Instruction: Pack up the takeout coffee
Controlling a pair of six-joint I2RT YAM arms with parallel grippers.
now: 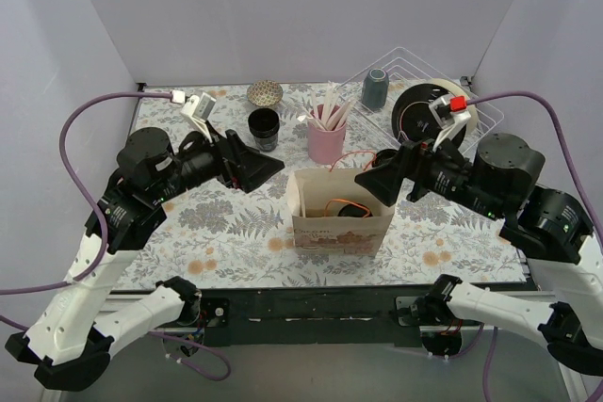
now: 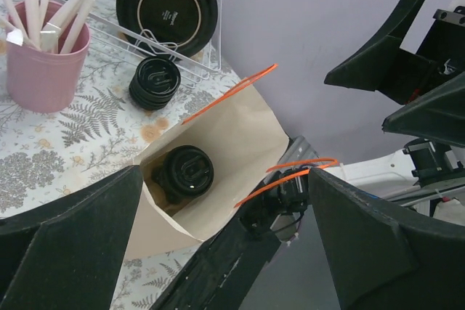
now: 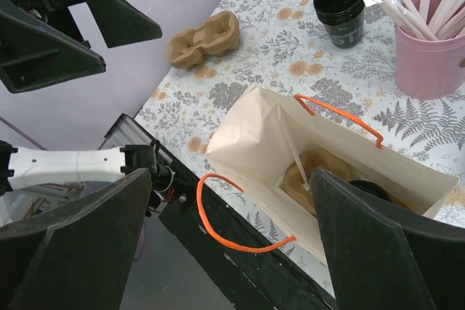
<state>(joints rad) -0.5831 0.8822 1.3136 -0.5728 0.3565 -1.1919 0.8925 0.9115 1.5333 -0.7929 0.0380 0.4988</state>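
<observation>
A beige paper bag [image 1: 341,233] with orange handles stands open at the table's front centre. A takeout coffee [image 2: 186,173], black with a glossy lid, stands inside it and also shows in the top view [image 1: 354,209]. A stack of black cup [image 2: 155,83] lids sits on the table beside the wire rack. In the right wrist view the bag [image 3: 247,143] also holds a brown cardboard piece [image 3: 312,179] and a straw. My left gripper [image 1: 271,168] is open and empty left of the bag. My right gripper [image 1: 369,182] is open and empty over the bag's right side.
A pink cup of straws [image 1: 326,138] stands behind the bag, a lidless black cup [image 1: 264,129] and a patterned bowl [image 1: 265,92] to its left. A wire rack [image 1: 415,68] at the back right holds a grey-blue tumbler [image 1: 375,88] and a black plate [image 2: 167,6]. A cardboard cup carrier [image 3: 203,38] lies at the table's left.
</observation>
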